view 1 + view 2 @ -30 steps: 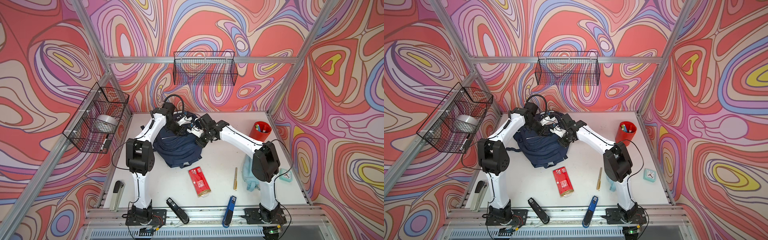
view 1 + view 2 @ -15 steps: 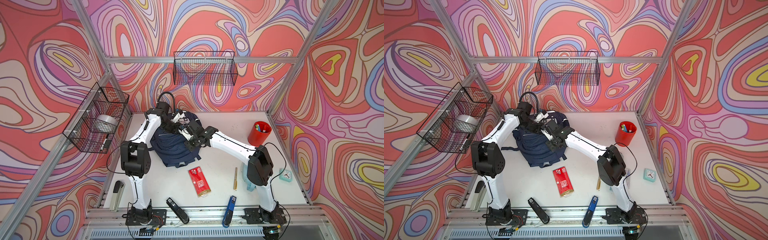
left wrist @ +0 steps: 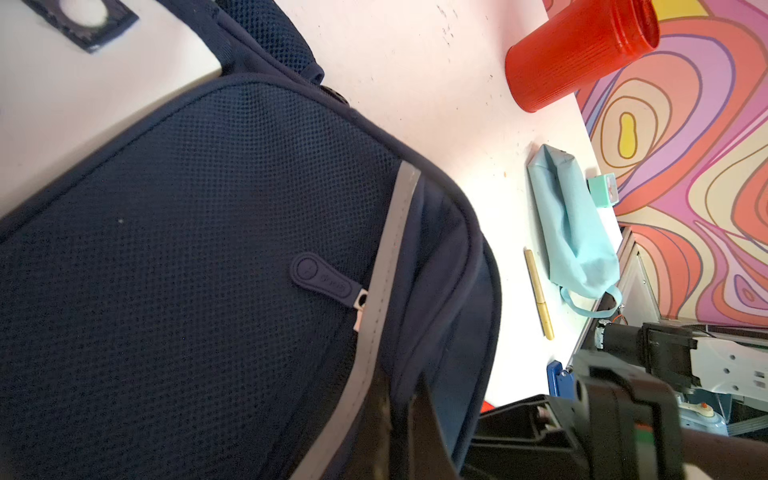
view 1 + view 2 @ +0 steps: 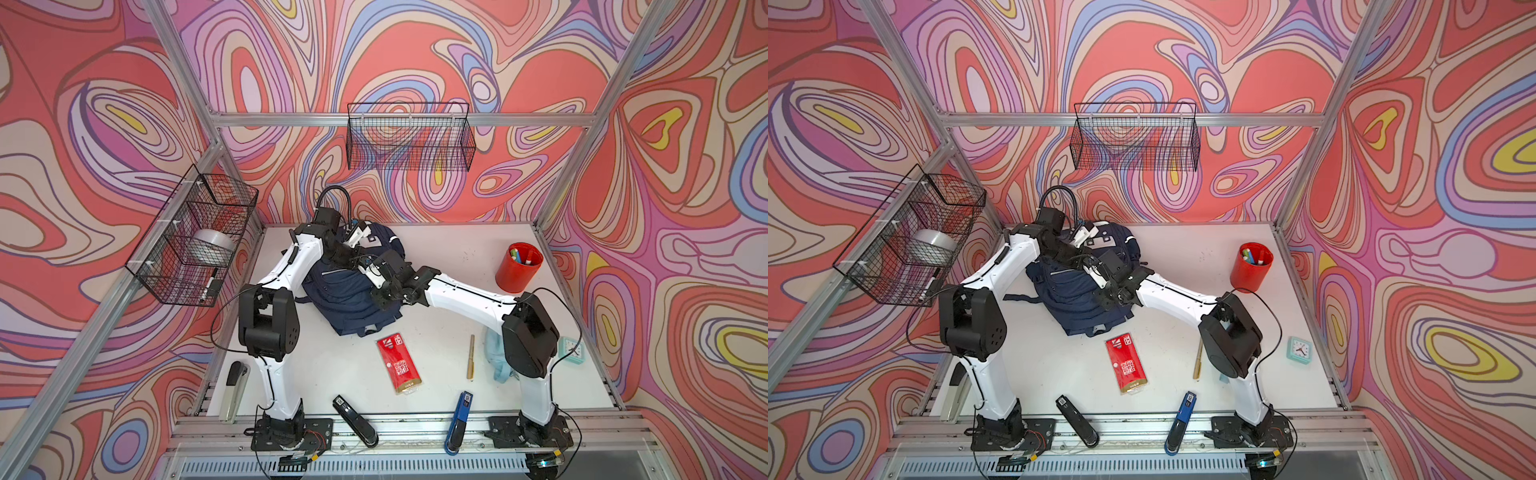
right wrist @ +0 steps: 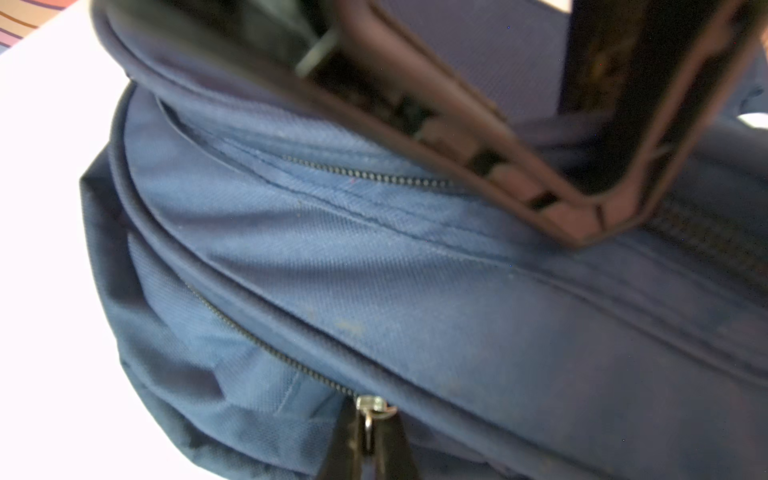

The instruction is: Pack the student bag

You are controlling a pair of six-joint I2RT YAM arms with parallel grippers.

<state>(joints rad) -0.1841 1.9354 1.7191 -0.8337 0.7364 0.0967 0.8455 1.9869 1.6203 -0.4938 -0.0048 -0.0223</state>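
Observation:
The student bag (image 4: pixel 353 303) (image 4: pixel 1077 305), a navy backpack, lies at the back left of the table (image 4: pixel 440 332) in both top views. Both grippers meet over its upper part. My left gripper (image 3: pixel 399 399) (image 4: pixel 351 257) is shut on a fold of the bag's fabric beside a grey stripe (image 3: pixel 386 266). My right gripper (image 5: pixel 368 440) (image 4: pixel 368 268) is shut on the metal pull of a zipper slider (image 5: pixel 374 404) on the bag's side. The left gripper's black fingers (image 5: pixel 582 216) press on the bag just past it.
Right of the bag stands a red cup (image 4: pixel 518 268) with markers. In front lie a red packet (image 4: pixel 399 363), gold pen (image 4: pixel 471 357), light blue pouch (image 4: pixel 496 357), small clock (image 4: pixel 571 351), and blue (image 4: pixel 459 419), black (image 4: pixel 355 419) and grey (image 4: pixel 233 390) staplers. Wire baskets (image 4: pixel 409 137) hang on the walls.
My right gripper has travelled leftwards across the bag, its arm stretching out. The left gripper has shifted slightly back and left, and the bag's top has come into view.

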